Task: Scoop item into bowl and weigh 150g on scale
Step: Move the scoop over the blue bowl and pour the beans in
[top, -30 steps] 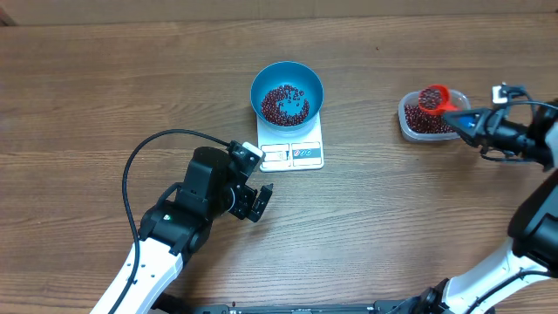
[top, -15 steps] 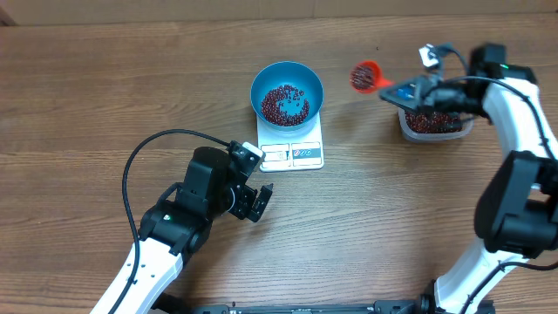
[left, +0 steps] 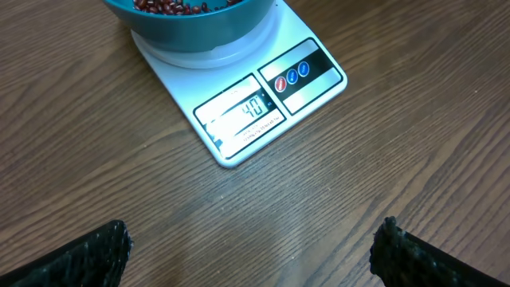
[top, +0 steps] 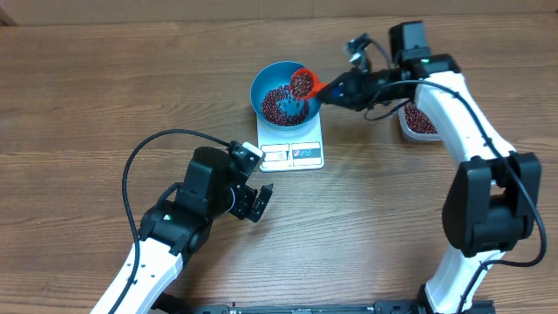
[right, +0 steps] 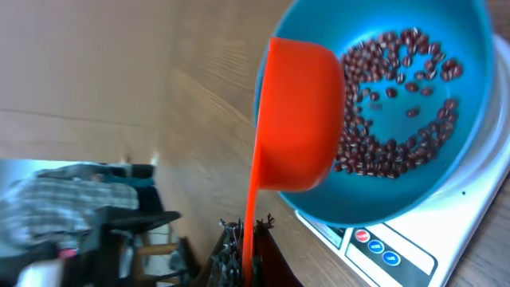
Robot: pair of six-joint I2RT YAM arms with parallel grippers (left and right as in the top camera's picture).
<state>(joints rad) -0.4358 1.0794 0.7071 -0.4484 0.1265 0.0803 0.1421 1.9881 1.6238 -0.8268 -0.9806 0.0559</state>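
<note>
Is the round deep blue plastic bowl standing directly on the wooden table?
No, the bowl stands on the flat white rectangular kitchen scale.

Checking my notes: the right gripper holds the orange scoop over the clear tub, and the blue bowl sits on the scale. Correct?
No: the overhead view shows the scoop over the blue bowl, not the tub. The rest is right.

Glossy plastic bowl and scoop; wood-grain table; smooth scale
</note>
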